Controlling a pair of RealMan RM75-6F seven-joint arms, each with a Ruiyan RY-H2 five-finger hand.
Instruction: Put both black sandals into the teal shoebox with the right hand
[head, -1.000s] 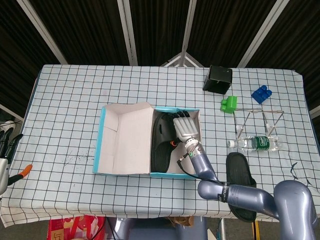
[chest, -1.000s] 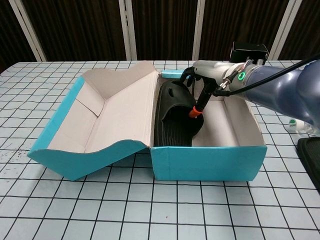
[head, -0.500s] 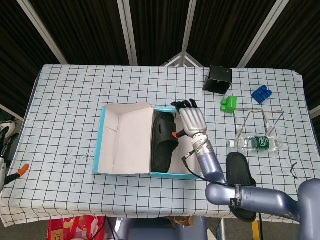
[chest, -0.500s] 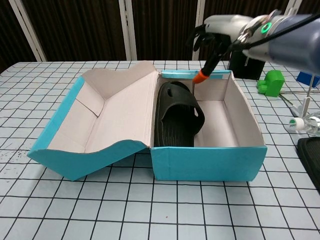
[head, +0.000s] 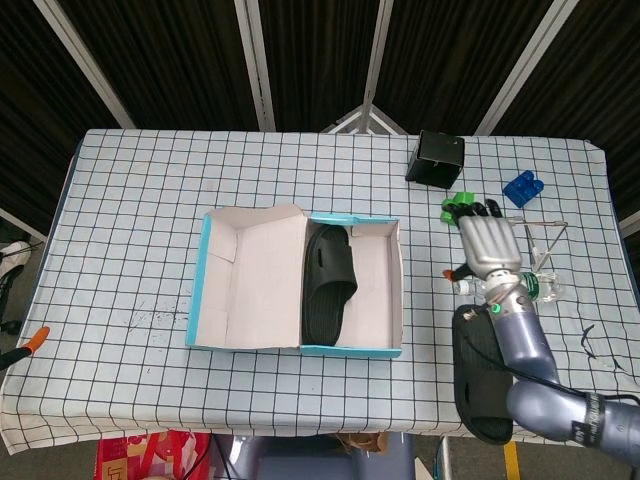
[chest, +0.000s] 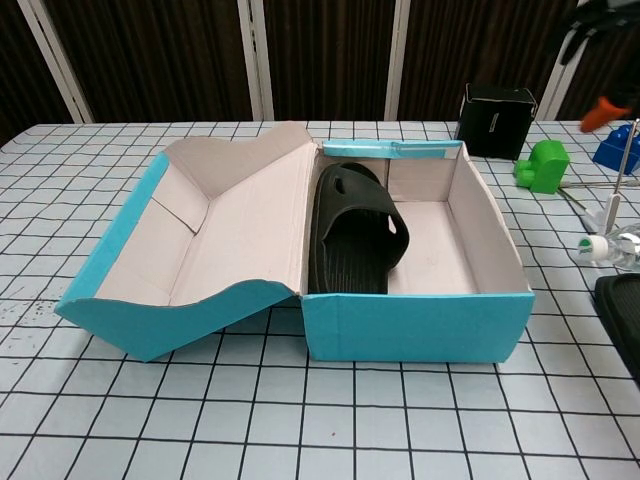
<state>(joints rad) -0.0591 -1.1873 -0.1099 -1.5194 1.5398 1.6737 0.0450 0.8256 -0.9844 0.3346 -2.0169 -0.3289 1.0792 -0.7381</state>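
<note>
The teal shoebox (head: 204, 285) (chest: 415, 325) stands open mid-table with its lid flap folded out to the left. One black sandal (head: 328, 285) (chest: 355, 232) lies inside, leaning against the flap side. The other black sandal (head: 478, 378) (chest: 620, 310) lies on the table's front right, partly under my right forearm. My right hand (head: 487, 245) hovers above the table to the right of the box with its fingers spread and nothing in them. Only its dark fingers and its orange thumb tip (chest: 603, 110) show in the chest view. Of my left hand, only an orange-tipped finger (head: 36, 340) shows at the far left edge.
A water bottle (head: 520, 288) lies just beside my right hand, under a thin wire frame (head: 535, 235). Behind them stand a green block (head: 459, 208) (chest: 540, 165), a blue block (head: 521, 188) and a small black box (head: 435, 158) (chest: 497, 120).
My right hand has let go of the first sandal, risen out of the box and swung right, over the bottle. The sandal stays in the box. My left hand barely moved.
</note>
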